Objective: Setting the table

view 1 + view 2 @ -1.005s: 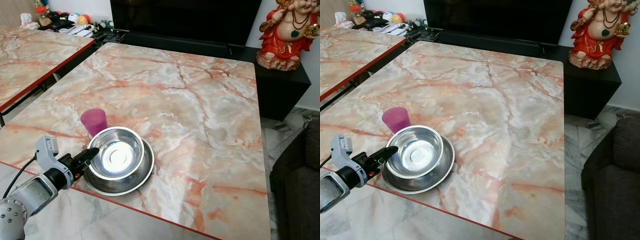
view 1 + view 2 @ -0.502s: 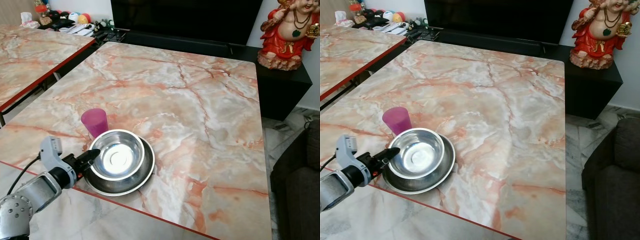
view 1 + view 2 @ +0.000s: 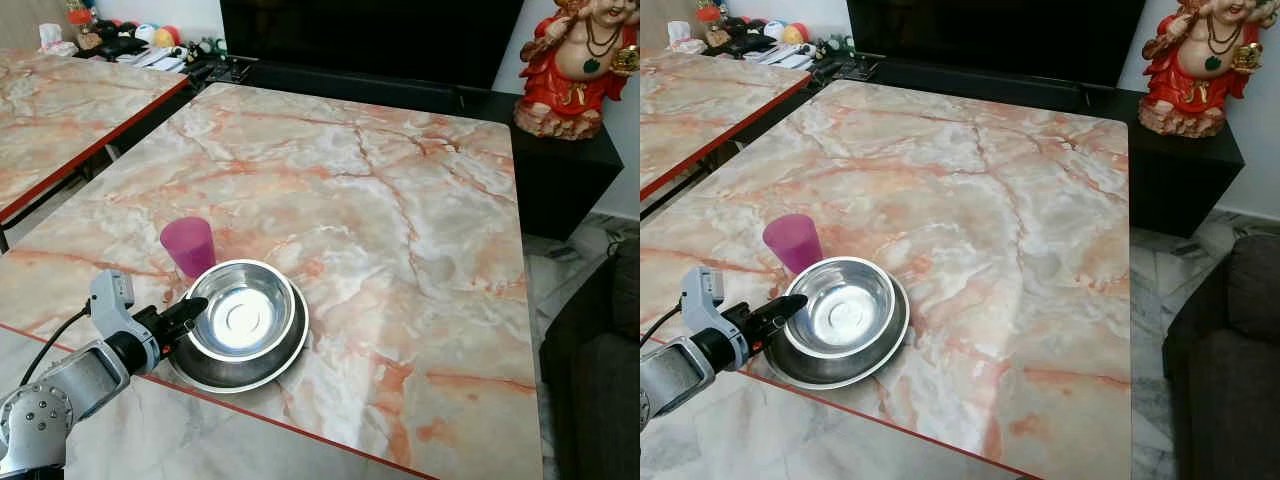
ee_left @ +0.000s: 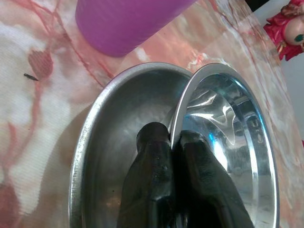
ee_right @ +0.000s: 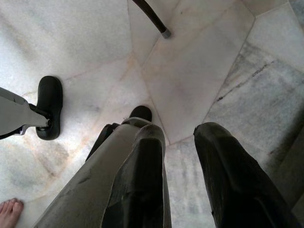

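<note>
- While the steel bowl (image 3: 242, 318) is held tilted over the wider steel plate (image 3: 283, 352) near the front-left corner of the tabletop (image 3: 400, 230), the left gripper (image 4: 172, 137) is clamped on the bowl's near rim — one finger inside the bowl, one outside, over the plate.
- Bowl attitude: in the left wrist view the rim looks lifted on the gripper side, so the bowl is judged tilted rather than flat in the plate.
- A pink cup (image 3: 189, 246) stands upright just beyond the plate, close to its far-left edge; whether they touch cannot be told.
- The right gripper (image 5: 178, 156) hangs idle over the floor (image 5: 199, 61), fingers apart, holding nothing.
- Risk 1 — slip: the pinch is on a thin, polished rim; a fast lift could let the bowl rotate or drop back onto the plate.
- Risk 2 — drag: a sideways pull may carry the plate toward the tabletop's near edge, which is close.
- Risk 3 — collision: a sweep toward the robot's left could tip the cup.
</note>
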`<state>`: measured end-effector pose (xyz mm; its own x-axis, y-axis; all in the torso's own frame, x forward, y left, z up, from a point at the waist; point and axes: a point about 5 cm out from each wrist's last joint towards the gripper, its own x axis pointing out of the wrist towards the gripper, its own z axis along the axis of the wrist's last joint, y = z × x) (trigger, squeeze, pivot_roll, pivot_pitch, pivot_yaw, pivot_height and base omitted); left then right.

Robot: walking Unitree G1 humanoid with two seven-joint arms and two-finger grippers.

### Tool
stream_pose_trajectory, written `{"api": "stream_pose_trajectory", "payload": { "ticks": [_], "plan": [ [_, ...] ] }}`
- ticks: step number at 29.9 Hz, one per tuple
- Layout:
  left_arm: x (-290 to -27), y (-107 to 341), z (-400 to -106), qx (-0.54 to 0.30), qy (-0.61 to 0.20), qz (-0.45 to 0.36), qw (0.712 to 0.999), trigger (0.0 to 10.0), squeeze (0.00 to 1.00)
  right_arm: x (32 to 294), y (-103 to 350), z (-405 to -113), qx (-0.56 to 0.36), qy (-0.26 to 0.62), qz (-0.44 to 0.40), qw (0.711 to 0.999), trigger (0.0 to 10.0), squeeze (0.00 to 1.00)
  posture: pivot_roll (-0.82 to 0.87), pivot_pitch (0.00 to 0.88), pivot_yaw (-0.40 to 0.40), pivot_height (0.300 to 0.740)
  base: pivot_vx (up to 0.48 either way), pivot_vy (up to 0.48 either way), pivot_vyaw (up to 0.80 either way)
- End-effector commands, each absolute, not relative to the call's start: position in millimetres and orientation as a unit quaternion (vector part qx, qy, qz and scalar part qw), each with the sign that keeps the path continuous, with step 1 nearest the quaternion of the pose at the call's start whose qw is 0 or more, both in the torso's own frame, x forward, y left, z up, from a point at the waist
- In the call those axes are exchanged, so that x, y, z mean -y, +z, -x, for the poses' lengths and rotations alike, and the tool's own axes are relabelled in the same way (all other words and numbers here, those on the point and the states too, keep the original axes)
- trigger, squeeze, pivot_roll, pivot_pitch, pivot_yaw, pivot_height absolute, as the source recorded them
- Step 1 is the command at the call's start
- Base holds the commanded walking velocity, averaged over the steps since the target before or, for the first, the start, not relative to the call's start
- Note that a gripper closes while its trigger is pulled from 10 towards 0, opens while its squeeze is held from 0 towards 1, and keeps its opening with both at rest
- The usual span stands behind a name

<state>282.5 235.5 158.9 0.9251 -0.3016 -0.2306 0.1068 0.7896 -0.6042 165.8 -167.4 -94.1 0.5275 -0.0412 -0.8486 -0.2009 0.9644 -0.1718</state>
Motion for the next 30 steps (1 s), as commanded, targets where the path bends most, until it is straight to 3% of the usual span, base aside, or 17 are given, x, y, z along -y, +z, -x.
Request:
{"api": "stream_pose_trajectory", "payload": {
  "ticks": [1,3,4,5,6,30],
  "plan": [
    [-238.6,157.5,-282.0,-0.169,-0.105,0.297,0.934,10.0,1.00,166.1,-96.7,-160.2,-0.493,0.047,0.121,0.860,10.0,0.00,0.06,0.154,0.028,0.740,0.000,0.000,0.00],
    [-239.0,156.8,-282.0,-0.171,-0.101,0.295,0.935,10.0,0.99,166.2,-96.7,-160.1,-0.493,0.046,0.121,0.860,10.0,0.00,0.06,0.154,0.027,0.740,0.000,0.000,0.00],
    [-239.4,156.7,-282.0,-0.171,-0.100,0.295,0.935,10.0,0.88,166.2,-96.7,-160.2,-0.493,0.046,0.121,0.860,10.0,0.00,0.06,0.154,0.027,0.740,0.000,0.000,0.00],
    [-239.8,156.8,-281.9,-0.171,-0.100,0.296,0.934,10.0,0.07,166.3,-96.6,-160.2,-0.493,0.046,0.121,0.860,10.0,0.00,0.06,0.155,0.026,0.740,0.000,0.000,0.00],
    [-239.7,156.8,-281.4,-0.174,-0.103,0.294,0.934,10.0,0.00,166.4,-96.6,-160.3,-0.493,0.046,0.121,0.860,10.0,0.00,0.06,0.155,0.026,0.740,0.000,0.000,0.00],
    [-240.8,157.9,-267.0,-0.203,-0.148,0.234,0.939,10.0,0.00,166.2,-96.5,-160.6,-0.493,0.048,0.122,0.860,10.0,0.00,0.08,0.155,0.026,0.740,0.000,0.000,0.00]
  ]
}}
